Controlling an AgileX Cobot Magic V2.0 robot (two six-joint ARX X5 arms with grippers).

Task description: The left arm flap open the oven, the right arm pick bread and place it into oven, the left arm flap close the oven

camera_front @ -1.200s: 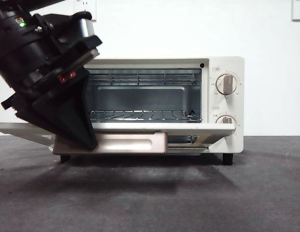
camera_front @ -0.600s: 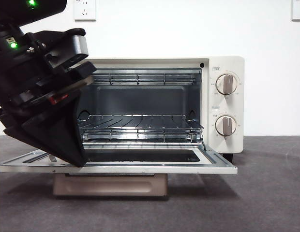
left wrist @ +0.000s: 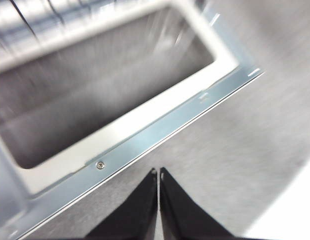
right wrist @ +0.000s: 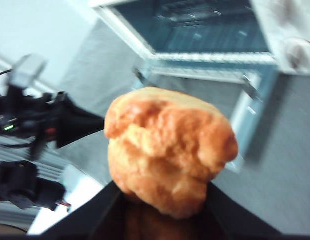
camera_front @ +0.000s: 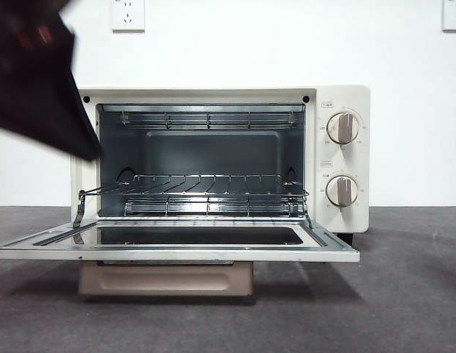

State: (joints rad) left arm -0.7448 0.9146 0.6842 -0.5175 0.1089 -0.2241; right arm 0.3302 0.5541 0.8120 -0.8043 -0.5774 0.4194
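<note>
The cream-white oven [camera_front: 346,95] stands open, its door [camera_front: 176,254] lying flat and the beige handle [camera_front: 165,279] below it. The wire rack [camera_front: 206,193] inside is bare. My left arm [camera_front: 37,81] is a black blur at the upper left, off the door. My left gripper [left wrist: 158,174] is shut and empty, hovering above the door's metal edge [left wrist: 145,142]. My right gripper [right wrist: 165,205] is shut on the golden-brown bread [right wrist: 167,147], held in the air in front of the open oven [right wrist: 205,30]. The right arm does not show in the front view.
Two beige knobs [camera_front: 343,127] [camera_front: 340,190] sit on the oven's right panel. The dark grey table [camera_front: 390,309] runs in front of and beside the oven. The right wrist view shows the left arm [right wrist: 60,125] to the side of the door.
The oven door swung from half open down to flat. My left arm then lifted off it, up and to the left, and now shows blurred.
</note>
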